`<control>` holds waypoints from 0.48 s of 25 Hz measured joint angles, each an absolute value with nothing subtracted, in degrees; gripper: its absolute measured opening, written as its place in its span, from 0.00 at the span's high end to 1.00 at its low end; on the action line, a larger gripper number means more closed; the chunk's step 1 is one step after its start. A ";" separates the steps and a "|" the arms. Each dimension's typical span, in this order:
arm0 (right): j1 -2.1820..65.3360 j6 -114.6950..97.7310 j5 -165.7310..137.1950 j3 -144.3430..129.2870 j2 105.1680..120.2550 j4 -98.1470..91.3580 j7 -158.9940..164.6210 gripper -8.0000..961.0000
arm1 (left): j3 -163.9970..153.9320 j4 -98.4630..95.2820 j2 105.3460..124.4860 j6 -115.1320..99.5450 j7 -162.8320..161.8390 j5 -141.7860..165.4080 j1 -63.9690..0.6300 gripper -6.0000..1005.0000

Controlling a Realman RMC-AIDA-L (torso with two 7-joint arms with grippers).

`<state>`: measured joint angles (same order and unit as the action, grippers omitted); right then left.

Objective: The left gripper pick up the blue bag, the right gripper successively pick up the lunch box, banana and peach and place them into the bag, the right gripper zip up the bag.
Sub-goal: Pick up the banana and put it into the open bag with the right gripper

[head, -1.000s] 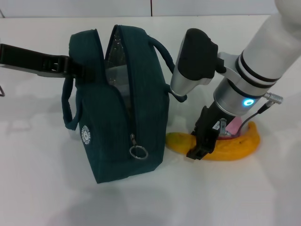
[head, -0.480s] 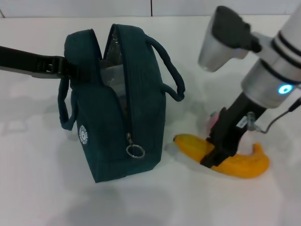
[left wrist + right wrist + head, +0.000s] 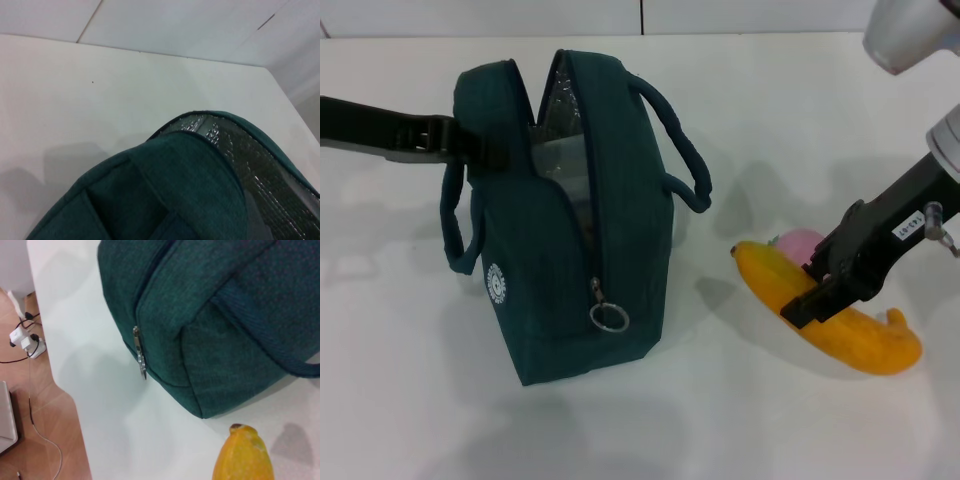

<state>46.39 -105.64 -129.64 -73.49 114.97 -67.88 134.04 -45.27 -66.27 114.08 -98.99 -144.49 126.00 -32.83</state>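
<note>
The blue bag (image 3: 570, 250) stands upright left of centre with its top unzipped, and its silver lining (image 3: 260, 160) shows. Through the opening I see a clear plastic shape, the lunch box (image 3: 552, 160). My left gripper (image 3: 455, 140) is shut on the bag's left side by the handle. On the right, my right gripper (image 3: 817, 297) is shut across the middle of the yellow-orange banana (image 3: 860, 335), whose tip (image 3: 243, 460) points towards the bag (image 3: 225, 305). I cannot tell whether the banana touches the table. The pink peach (image 3: 800, 243) lies just behind the banana, partly hidden.
The silver ring zipper pull (image 3: 610, 317) hangs on the bag's near end. The white table (image 3: 770, 120) stretches around the bag. In the right wrist view the table edge drops to a floor with cables and a white plug (image 3: 22, 337).
My right gripper has carried the banana to the right, away from the bag, and the banana has swung round. The peach now shows behind it. The bag and left gripper barely moved.
</note>
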 joint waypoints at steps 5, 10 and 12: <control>46.68 -105.20 -130.72 -74.28 115.38 -67.94 133.77 0.53 | -45.26 -66.27 114.08 -98.95 -144.49 125.97 -32.97 0.96; 46.31 -104.98 -130.38 -72.83 115.19 -68.67 133.74 0.53 | -45.26 -66.28 114.14 -98.98 -144.55 125.92 -32.59 0.96; 46.11 -104.96 -130.35 -72.04 115.18 -68.94 133.67 0.53 | -45.26 -66.27 114.23 -98.98 -144.55 125.92 -32.56 0.96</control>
